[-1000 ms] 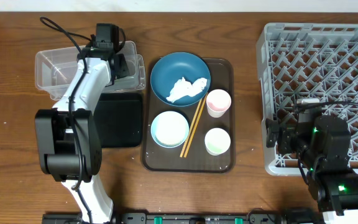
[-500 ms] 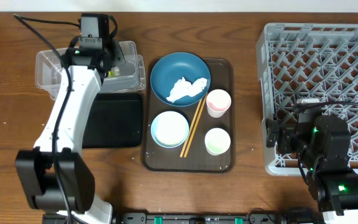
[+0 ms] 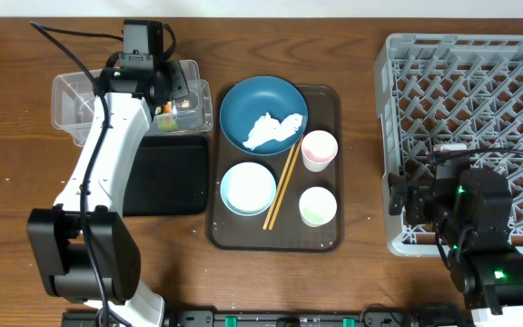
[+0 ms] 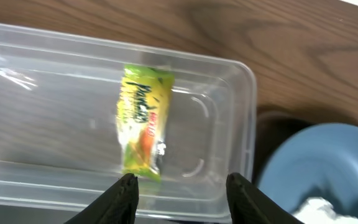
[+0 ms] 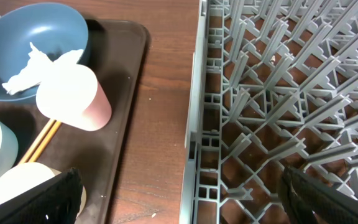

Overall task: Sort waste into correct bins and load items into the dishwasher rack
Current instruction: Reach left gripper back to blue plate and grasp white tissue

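The yellow-green snack wrapper [image 4: 143,121] lies flat inside the clear tub [image 4: 42,106], and nothing touches it. My left gripper [image 4: 182,193] hovers open just above the tub's near wall, empty; from overhead the left gripper [image 3: 157,91] is over the tub's [image 3: 71,95] right end, by the wrapper [image 3: 166,111]. The dark-blue bowl [image 3: 243,104] holds white tissue [image 3: 273,130]. Below it sit the light-blue bowl [image 3: 248,188], chopsticks [image 3: 282,186], a pinkish cup [image 3: 319,150] and a white cup [image 3: 318,206]. My right gripper [image 5: 182,199] stands wide open and empty over the rack's [image 5: 278,74] left wall.
The bowls, cups and chopsticks rest on a dark brown serving tray [image 3: 330,95]. A shallow black tray [image 3: 166,173] lies in front of the tub, partly under my left arm. The grey rack [image 3: 470,100] fills the right side of the table.
My left gripper opened and let go of the wrapper, which now lies in the clear tub. The left arm rose and moved slightly back. The right arm has not moved.
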Robot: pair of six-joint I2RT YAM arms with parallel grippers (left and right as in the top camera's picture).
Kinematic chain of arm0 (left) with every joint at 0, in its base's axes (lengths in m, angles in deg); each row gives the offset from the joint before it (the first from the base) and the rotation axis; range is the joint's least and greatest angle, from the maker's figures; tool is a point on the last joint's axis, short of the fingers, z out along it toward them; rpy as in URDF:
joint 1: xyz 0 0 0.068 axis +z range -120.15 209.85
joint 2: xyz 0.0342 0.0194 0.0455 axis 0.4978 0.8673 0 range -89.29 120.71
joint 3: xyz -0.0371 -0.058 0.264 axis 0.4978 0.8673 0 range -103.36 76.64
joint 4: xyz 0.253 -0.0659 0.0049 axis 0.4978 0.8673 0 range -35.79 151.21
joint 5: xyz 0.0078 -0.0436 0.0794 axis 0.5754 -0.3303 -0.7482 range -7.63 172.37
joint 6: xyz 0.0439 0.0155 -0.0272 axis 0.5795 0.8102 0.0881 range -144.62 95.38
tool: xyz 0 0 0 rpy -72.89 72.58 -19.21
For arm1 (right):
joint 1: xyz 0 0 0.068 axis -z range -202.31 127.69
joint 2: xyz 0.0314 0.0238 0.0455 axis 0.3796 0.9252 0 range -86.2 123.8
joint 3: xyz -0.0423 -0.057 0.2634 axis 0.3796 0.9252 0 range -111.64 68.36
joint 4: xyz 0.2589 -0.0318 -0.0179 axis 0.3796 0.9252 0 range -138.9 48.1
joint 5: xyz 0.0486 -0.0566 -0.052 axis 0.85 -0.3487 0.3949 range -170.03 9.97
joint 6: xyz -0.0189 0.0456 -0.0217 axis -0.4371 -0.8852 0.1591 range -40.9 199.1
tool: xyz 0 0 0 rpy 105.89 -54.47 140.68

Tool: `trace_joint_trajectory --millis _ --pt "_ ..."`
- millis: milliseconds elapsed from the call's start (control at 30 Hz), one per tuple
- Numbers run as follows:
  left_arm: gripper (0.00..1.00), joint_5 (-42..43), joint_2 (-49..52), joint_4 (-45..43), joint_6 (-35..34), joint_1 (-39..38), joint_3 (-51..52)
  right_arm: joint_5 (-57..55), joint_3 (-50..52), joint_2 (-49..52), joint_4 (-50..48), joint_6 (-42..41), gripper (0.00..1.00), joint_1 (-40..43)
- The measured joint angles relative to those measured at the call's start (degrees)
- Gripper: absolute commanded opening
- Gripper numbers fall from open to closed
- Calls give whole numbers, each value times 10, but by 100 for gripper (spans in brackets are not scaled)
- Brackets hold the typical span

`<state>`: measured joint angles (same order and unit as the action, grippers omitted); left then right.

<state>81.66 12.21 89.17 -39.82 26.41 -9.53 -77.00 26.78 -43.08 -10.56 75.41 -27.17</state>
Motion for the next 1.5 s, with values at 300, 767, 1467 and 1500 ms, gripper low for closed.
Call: trace_joint_trajectory --millis 300,767,1467,1500 --pt "54 84 0 12 19 -58 0 0 0 0 0 0 99 0" --pt "74 111 77 -10 82 -189 0 0 0 0 0 0 99 0" --pt "6 110 199 -75 90 -214 0 0 0 0 2 0 99 0" --pt "6 111 199 -70 90 -214 0 0 0 0 2 0 99 0"
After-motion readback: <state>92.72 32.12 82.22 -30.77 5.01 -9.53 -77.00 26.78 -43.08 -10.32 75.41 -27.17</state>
